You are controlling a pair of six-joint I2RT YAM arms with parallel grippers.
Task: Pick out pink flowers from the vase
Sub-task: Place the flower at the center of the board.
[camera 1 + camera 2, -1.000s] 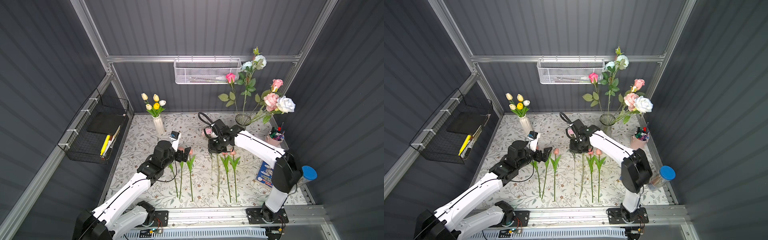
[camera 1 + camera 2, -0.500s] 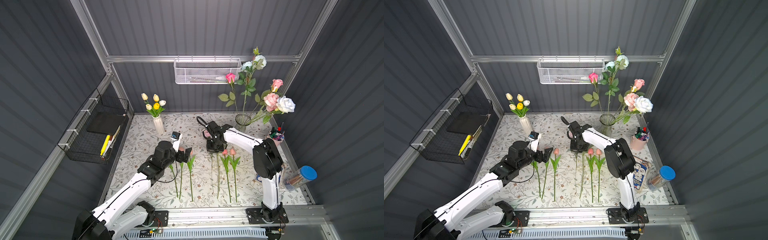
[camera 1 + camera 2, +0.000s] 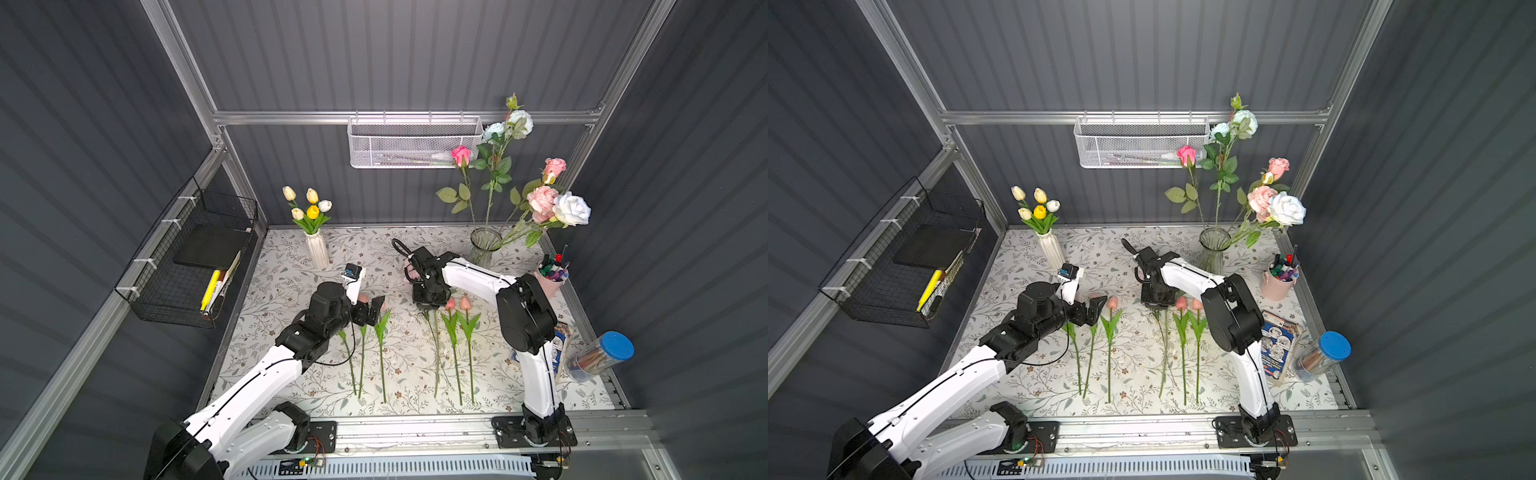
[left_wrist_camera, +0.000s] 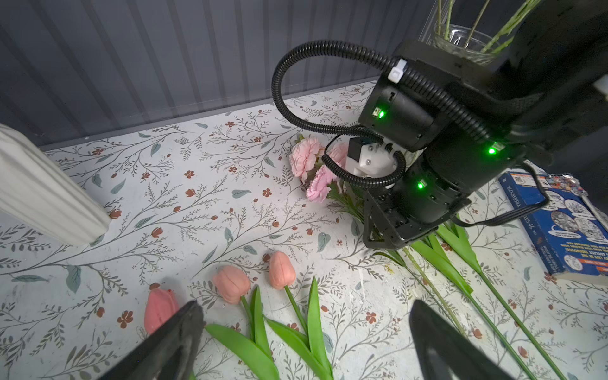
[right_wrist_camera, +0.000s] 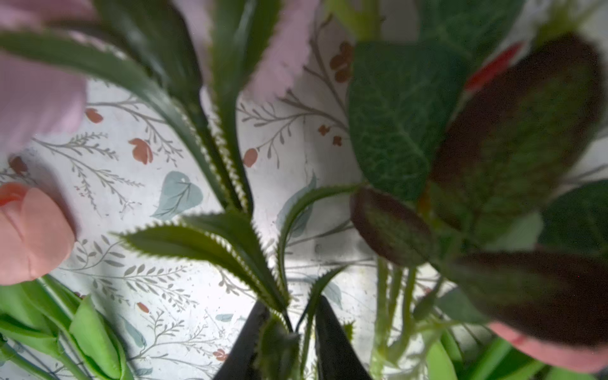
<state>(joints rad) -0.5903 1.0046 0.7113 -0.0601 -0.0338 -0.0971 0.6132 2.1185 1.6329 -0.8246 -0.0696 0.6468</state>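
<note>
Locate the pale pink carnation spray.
In the left wrist view, the carnation spray lies beneath the right gripper, between the glass vase and the white vase.

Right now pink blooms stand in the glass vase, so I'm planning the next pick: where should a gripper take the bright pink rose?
On the bright pink rose, probably the bare stem above the glass vase rim, below the leaves, from the front; the stem stands nearly upright and the wall is close behind.

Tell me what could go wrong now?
The right gripper straddles the stem of the carnation spray; lifting away, a leaf might snag and drag it. Its arm is close to the glass vase, so a swing could knock it. The open left gripper hangs over the pink tulips and could nudge them.
</note>
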